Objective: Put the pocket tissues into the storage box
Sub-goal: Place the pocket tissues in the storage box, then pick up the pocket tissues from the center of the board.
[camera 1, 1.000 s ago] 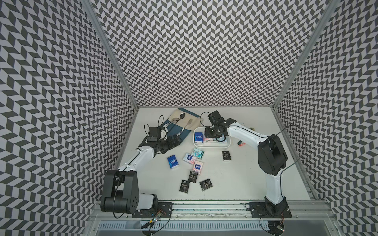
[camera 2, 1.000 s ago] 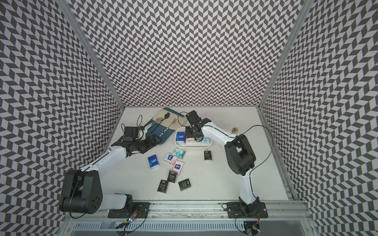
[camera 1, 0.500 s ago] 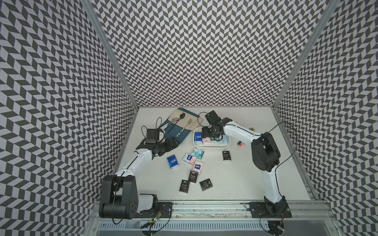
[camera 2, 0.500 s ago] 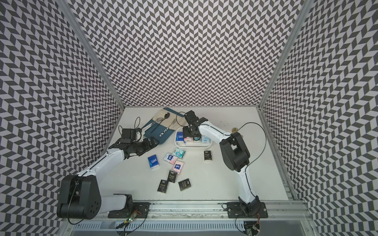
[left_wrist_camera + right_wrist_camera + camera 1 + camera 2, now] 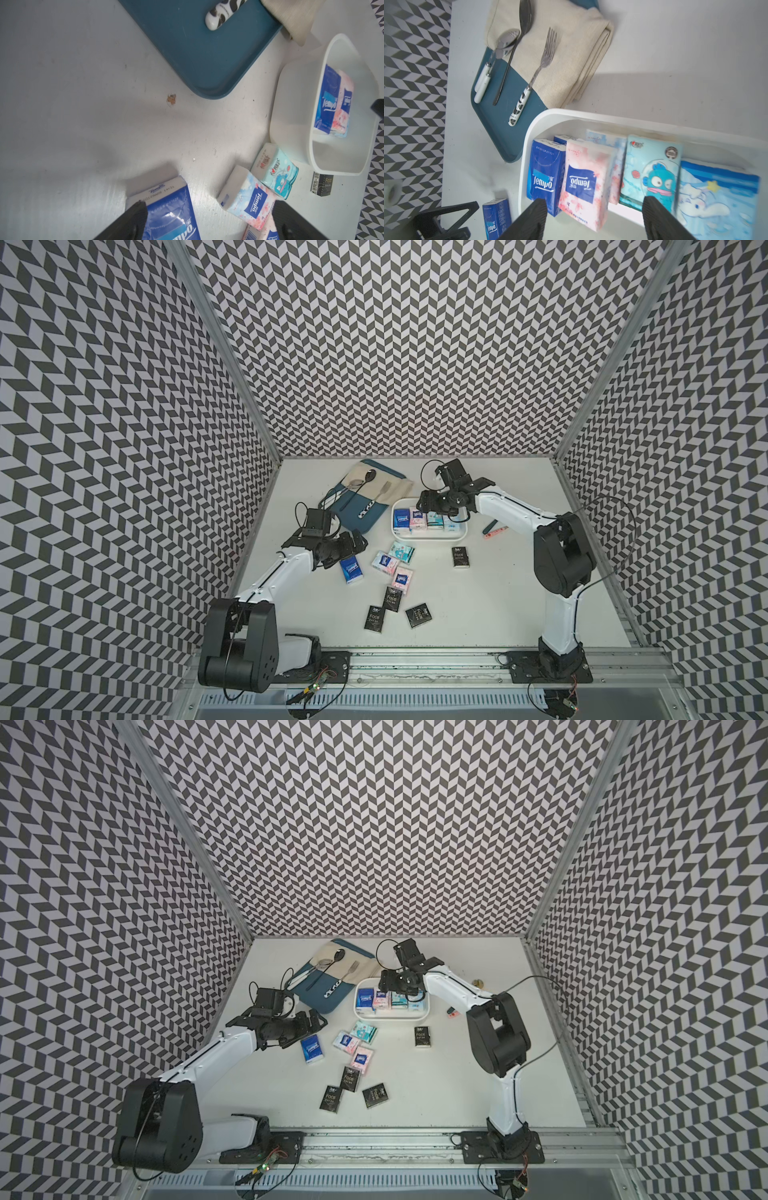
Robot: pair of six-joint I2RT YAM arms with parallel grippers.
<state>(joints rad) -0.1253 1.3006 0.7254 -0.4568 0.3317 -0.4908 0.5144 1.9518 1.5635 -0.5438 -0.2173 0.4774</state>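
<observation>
Right gripper (image 5: 596,200), jaws apart, empty, above storage box (image 5: 571,113); left gripper (image 5: 208,204) likewise over dark blue packet (image 5: 170,212), box's eight o'clock.

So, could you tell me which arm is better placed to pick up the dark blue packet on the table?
Left: the left tool is open close to the dark blue packet, seen partly between its jaws. The right tool hangs over the storage box, farther off.

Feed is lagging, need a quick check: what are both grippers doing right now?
Left gripper: open, holding nothing, by the dark blue packet.
Right gripper: open, holding nothing, over the storage box.
</observation>
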